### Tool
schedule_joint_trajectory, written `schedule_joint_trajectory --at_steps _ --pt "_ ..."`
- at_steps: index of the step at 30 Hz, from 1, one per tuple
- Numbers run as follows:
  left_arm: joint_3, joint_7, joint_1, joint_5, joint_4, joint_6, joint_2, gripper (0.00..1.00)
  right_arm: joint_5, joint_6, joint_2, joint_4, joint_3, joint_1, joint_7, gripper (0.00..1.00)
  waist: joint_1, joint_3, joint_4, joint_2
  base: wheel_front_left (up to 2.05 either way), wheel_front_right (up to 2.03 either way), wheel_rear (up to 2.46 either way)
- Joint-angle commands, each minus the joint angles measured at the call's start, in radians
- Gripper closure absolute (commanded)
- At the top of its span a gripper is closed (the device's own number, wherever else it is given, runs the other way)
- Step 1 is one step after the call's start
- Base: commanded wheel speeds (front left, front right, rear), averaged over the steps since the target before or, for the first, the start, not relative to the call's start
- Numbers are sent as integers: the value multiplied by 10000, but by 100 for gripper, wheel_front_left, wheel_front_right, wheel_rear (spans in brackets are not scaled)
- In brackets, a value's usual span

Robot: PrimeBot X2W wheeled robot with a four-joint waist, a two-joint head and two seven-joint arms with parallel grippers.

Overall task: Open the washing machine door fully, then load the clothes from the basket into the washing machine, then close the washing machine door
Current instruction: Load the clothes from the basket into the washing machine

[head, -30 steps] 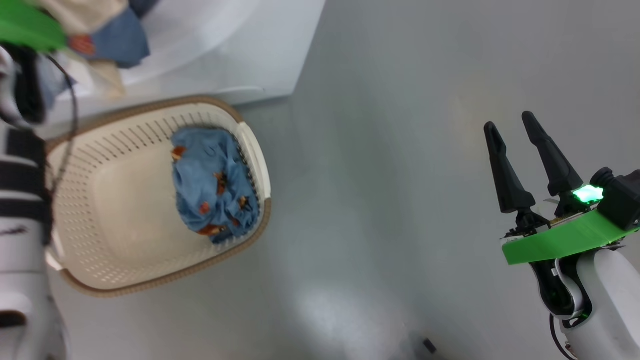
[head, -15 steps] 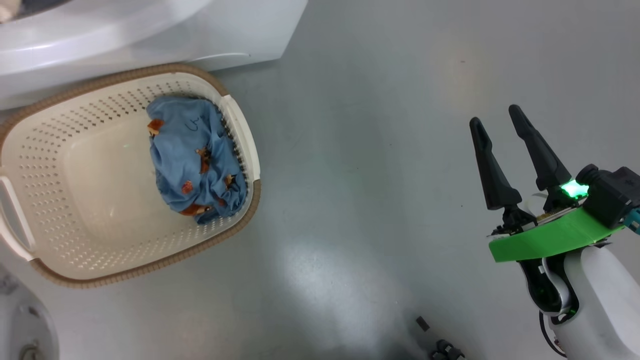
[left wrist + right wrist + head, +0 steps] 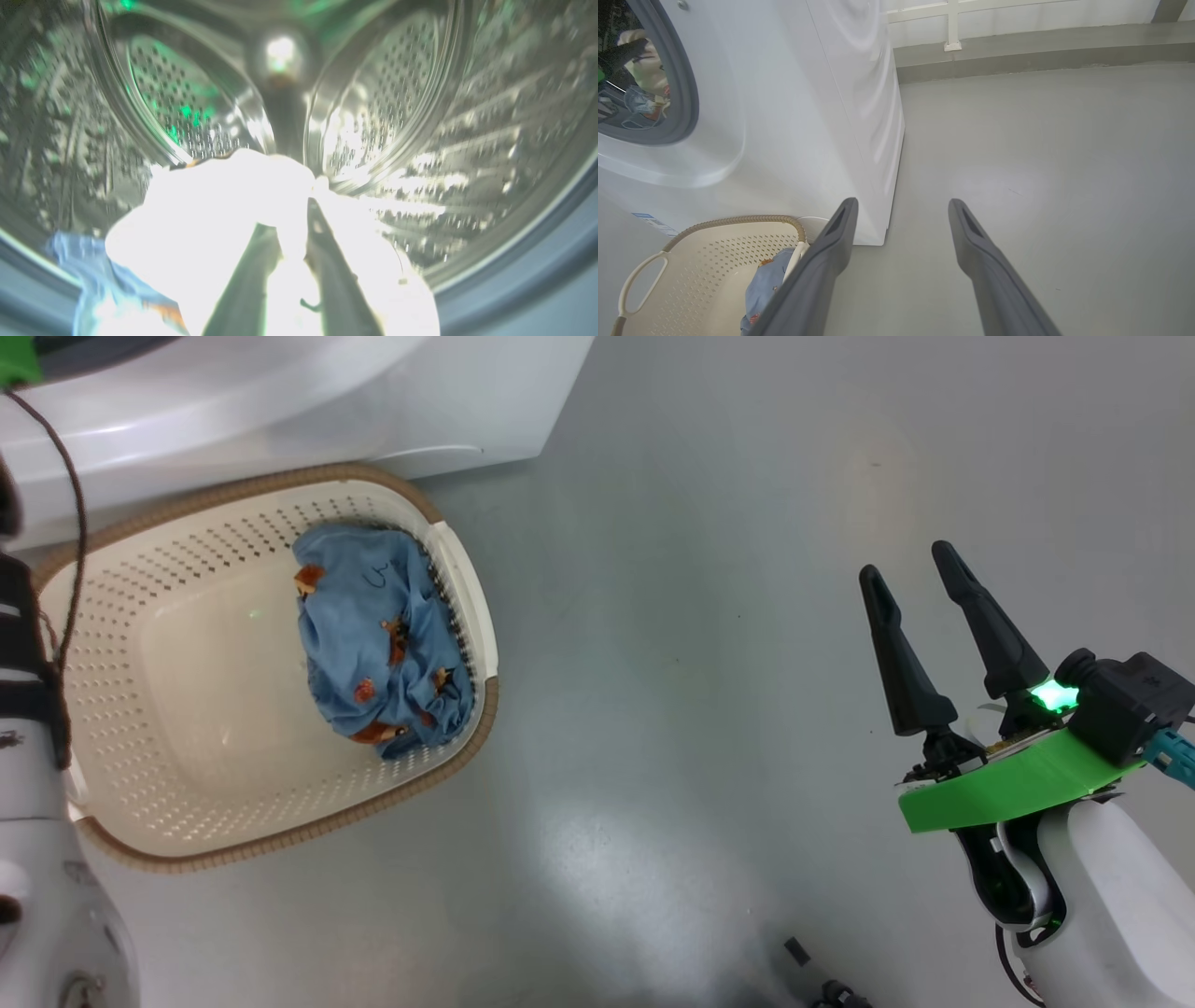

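Crumpled blue printed cloth [image 3: 378, 658] in perforated cream basket [image 3: 187, 756], soft cream cloth [image 3: 210, 210] draped over left gripper [image 3: 293, 217] inside dimpled steel drum [image 3: 467, 140], grip unclear, right gripper [image 3: 906, 563] with tapered dark fingers spread, empty, above smooth grey floor [image 3: 700, 663]

A smooth grey floor [image 3: 672, 569] spreads across the middle and right of the head view, with a pale glare patch [image 3: 616, 868] at lower centre. A small black bit [image 3: 796, 952] lies near the bottom edge, and a blurred dark object [image 3: 837, 994] sits just below it. Along the top of the right wrist view runs a grey kerb [image 3: 1041, 51], with a white railing post [image 3: 952, 23] standing on it.
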Motion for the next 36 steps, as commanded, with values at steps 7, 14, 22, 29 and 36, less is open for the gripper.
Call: schedule_joint_trajectory --at_steps 7,14,22,29,36 --pt "-394 15 -720 191 2240 -50 680 0 -38 54 -25 -59 188 104 -80 0 0 -234 -93 -1 0 0 0" --pt "-663 -7 -764 138 3308 -57 627 0 -11 54 10 30 214 88 -80 0 0 -609 -11 -1 0 0 0" --pt "-1117 -48 -224 -314 2492 -63 327 0 36 54 -40 91 339 11 -80 0 0 -1124 256 -1 0 0 0" --pt "-1772 -51 1499 -1018 769 -64 269 0 122 54 -142 229 358 35 -80 0 0 -1975 574 -1 0 0 0" --pt "-2232 -52 3599 -1339 -878 -64 168 0 202 54 -281 296 272 278 -80 0 0 -2932 993 -1 0 0 0"
